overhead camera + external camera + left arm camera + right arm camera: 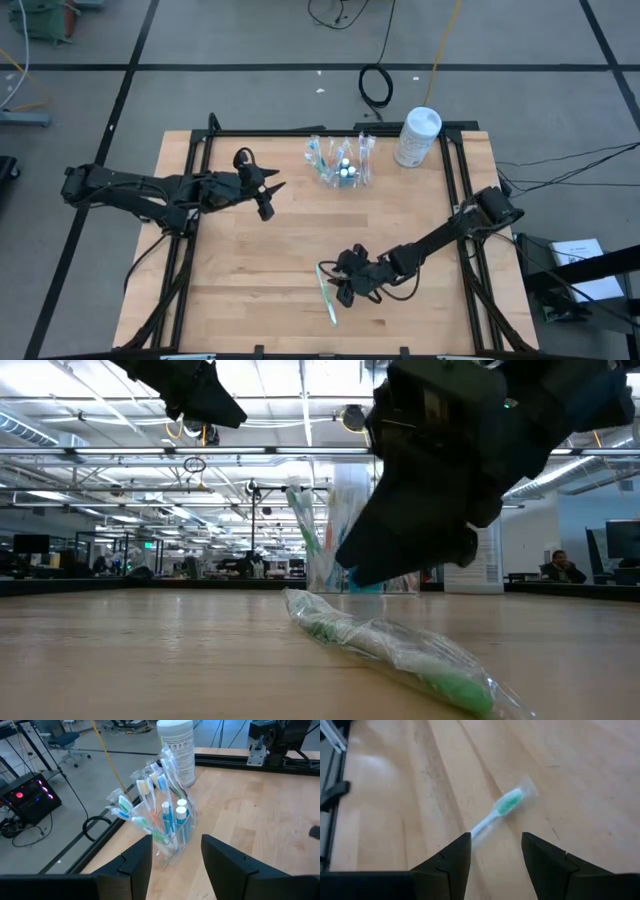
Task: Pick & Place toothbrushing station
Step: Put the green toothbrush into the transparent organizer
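Toothbrush point(326, 295) just beside right pincer point(345, 288)

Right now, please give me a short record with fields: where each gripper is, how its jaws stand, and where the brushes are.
left gripper: above the table, facing the cup; jaws open, empty
right gripper: low over the loose brush; jaws open, nothing held
loose brush: green and white, wrapped, flat on the table
cup: clear, upright, holds brushes and three tubes
canister: beside the cup

two matte black jointed arms with black cables looped along their links; each ends in two broad, wedge-shaped black fingers point(135, 865).
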Robot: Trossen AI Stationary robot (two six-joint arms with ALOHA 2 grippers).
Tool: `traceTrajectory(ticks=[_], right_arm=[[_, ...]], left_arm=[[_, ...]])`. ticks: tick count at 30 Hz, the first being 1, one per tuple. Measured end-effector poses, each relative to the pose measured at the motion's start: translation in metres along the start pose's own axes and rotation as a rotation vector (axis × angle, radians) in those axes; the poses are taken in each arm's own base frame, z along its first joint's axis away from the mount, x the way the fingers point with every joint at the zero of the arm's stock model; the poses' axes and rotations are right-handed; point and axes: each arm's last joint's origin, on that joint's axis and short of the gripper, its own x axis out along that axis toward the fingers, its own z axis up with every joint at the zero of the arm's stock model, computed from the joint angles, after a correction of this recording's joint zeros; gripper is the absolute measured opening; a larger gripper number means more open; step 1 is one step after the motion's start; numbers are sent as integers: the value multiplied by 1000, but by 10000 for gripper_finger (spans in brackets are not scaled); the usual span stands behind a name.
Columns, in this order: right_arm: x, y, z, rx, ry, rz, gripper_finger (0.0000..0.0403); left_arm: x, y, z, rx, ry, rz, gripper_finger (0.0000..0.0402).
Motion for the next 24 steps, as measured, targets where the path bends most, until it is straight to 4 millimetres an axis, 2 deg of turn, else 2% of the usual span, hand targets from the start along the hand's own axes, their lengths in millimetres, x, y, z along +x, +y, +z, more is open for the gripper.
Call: traceTrajectory(ticks=[6, 12, 18, 24], right_arm=[[15, 2, -9, 1, 19, 92, 166], [25, -6, -10, 2, 20, 68, 166], [25, -3, -4, 39, -25, 107, 166], [26, -5, -5, 45, -50, 74, 166]], left_arm=[[0, 0, 0, 0, -1, 0, 172], [0, 0, 0, -1, -2, 0, 172], [0, 0, 0, -1, -2, 0, 172], [0, 0, 0, -1, -2, 0, 172]])
